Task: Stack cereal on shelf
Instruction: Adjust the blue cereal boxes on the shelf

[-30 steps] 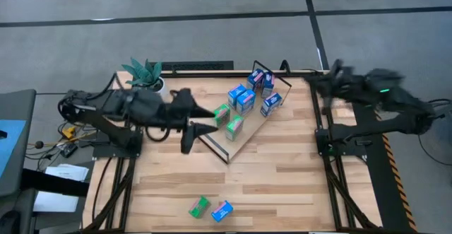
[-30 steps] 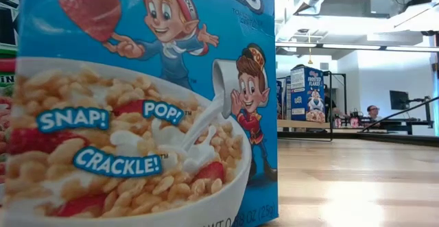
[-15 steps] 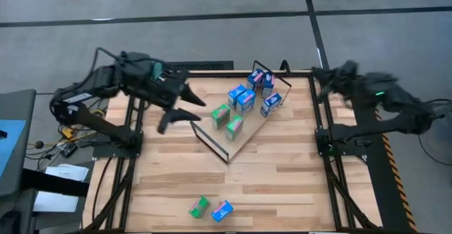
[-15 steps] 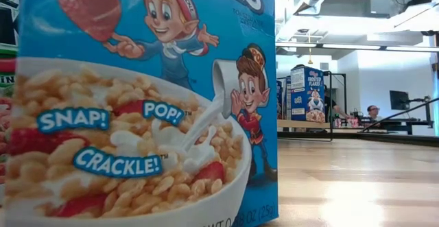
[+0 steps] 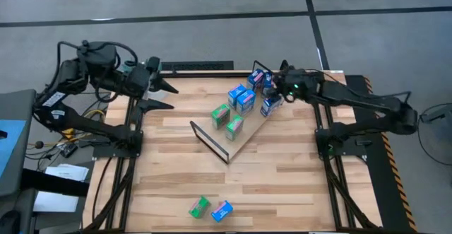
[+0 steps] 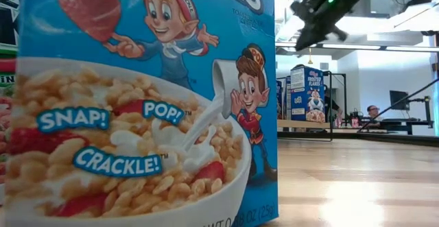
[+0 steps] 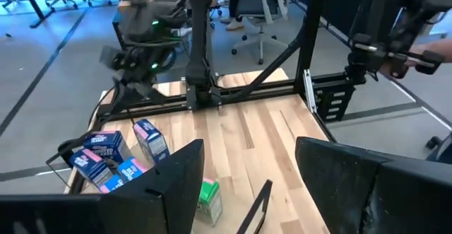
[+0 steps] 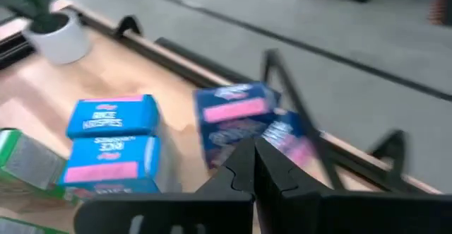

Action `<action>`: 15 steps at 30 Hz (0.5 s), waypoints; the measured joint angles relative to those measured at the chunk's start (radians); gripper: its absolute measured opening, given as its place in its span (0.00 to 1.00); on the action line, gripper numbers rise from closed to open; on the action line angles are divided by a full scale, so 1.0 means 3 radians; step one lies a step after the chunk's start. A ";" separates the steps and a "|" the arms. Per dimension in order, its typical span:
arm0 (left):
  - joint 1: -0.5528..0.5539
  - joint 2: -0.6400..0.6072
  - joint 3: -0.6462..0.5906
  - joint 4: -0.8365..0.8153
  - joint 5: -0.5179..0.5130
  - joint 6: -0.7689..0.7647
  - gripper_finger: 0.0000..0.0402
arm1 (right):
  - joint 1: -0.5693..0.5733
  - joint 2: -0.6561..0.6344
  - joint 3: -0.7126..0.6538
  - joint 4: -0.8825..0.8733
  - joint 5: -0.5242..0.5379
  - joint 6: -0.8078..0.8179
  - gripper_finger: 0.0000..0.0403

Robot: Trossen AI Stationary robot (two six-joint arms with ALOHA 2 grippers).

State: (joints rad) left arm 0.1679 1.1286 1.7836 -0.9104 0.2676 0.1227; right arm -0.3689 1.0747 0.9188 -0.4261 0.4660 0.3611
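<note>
The shelf (image 5: 248, 131), a light-wood board with black wire ends, lies slantwise at mid-table. Several blue and green cereal boxes stand on it (image 5: 246, 101). A green box (image 5: 200, 207) and a blue box (image 5: 222, 211) lie at the table's near edge. The blue one (image 6: 137, 103) fills the low view. My right gripper (image 5: 275, 77) is shut and hangs at the blue boxes (image 8: 236, 117) on the shelf's far end. My left gripper (image 5: 173, 98) is open and holds nothing, above the table's far left part, well clear of the shelf. My right gripper's shut fingertips (image 8: 247, 165) point slantwise down, right before a blue box with pink marks (image 8: 286, 136) at the shelf's far end. Blur keeps me from telling whether they touch it.
A white plant pot (image 8: 56, 32) stands at the table's far edge, left of the shelf. Bare wood lies between the shelf and the two boxes at the near edge (image 5: 268, 184). Black frame posts (image 7: 311, 100) stand along the table's right side.
My left gripper has drawn back from the shelf's near end toward the table's far left corner, rising a little and rolling; its gap is unchanged. My right gripper, shut throughout, has swung down from the far right corner toward the blue boxes at the shelf's far end.
</note>
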 joint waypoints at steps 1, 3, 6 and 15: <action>0.0003 -0.0006 0.0000 -0.0016 0.0001 0.0026 0.53 | -0.0092 0.0069 0.0000 0.0093 -0.0169 -0.0068 0.04; 0.0013 -0.0015 0.0000 -0.0047 0.0000 0.0053 0.53 | -0.0296 0.0191 0.0000 0.0222 -0.0479 -0.0208 0.03; 0.0023 -0.0015 0.0000 0.0003 0.0081 0.0086 0.53 | -0.0603 0.0291 0.0000 0.0453 -0.1019 -0.0468 0.02; 0.0022 -0.0010 0.0000 0.0372 0.0050 0.0055 0.53 | -0.1553 0.0157 0.0001 0.0632 -0.1283 -0.0694 0.04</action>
State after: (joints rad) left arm 0.1745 1.1256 1.7836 -0.7989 0.2825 0.1393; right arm -0.8346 1.1219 0.9192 -0.2364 0.0811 0.1529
